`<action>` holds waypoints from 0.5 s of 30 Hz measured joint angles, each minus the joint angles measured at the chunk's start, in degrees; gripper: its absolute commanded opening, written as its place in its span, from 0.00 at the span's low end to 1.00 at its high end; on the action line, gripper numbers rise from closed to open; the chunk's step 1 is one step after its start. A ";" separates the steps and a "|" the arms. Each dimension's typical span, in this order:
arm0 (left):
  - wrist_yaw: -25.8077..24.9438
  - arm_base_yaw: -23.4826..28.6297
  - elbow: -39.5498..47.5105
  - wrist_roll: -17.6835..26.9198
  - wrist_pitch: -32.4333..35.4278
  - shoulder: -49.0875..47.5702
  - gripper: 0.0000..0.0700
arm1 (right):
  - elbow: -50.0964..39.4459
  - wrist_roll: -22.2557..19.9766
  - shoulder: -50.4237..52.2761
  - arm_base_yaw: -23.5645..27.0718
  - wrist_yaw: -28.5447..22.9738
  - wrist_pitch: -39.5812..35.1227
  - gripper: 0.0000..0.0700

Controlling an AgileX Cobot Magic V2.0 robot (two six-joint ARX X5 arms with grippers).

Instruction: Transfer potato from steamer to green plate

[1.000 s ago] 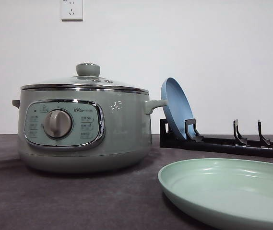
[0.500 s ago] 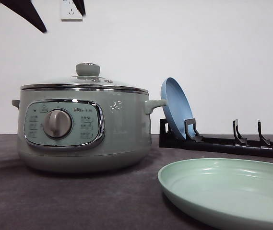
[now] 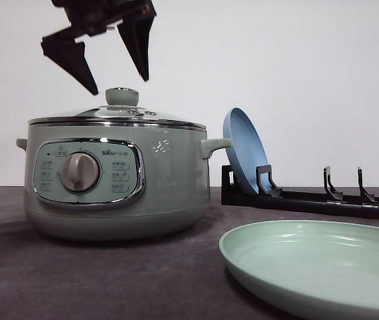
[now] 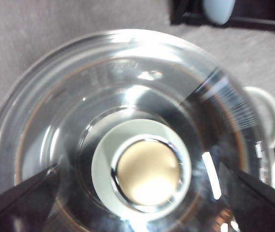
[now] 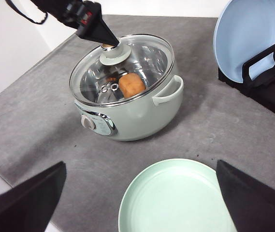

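The sage-green steamer stands at the left of the table with its glass lid on. Through the glass, the orange-brown potato lies inside. My left gripper hangs open just above the lid's green knob, one finger on each side of it. In the left wrist view the knob sits centred between the fingers. The pale green plate lies at the front right with nothing on it. My right gripper is open, high above the plate.
A blue plate stands on edge in a black dish rack behind the green plate, close to the steamer's right handle. The table edge runs behind the steamer.
My left gripper has come down from the top of the front view, open, to just above the lid knob. Steamer and plates have not moved.
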State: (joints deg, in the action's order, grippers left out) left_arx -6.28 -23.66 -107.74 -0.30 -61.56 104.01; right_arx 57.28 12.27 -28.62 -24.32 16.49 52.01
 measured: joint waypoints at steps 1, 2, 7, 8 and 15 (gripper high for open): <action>0.03 0.00 0.00 0.06 -0.08 0.39 0.95 | 0.00 0.00 0.00 0.00 0.00 0.00 0.90; 0.04 -0.01 0.00 0.22 -0.19 0.66 0.95 | 0.00 0.00 0.00 0.00 0.00 0.00 0.90; 0.04 -0.43 0.00 1.33 -0.38 1.14 0.95 | 0.00 0.00 0.00 0.00 0.00 0.00 0.90; 0.04 -0.57 0.00 1.55 -0.38 1.20 0.95 | 0.00 0.00 0.00 0.00 0.00 0.00 0.90; 0.04 -1.52 0.00 2.67 -0.40 1.74 0.79 | 0.00 0.00 0.00 0.00 0.00 0.00 0.90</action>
State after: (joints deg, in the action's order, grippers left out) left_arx -6.24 -25.18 -107.74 2.37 -61.95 105.75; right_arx 57.28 12.28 -28.62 -24.32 16.49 52.01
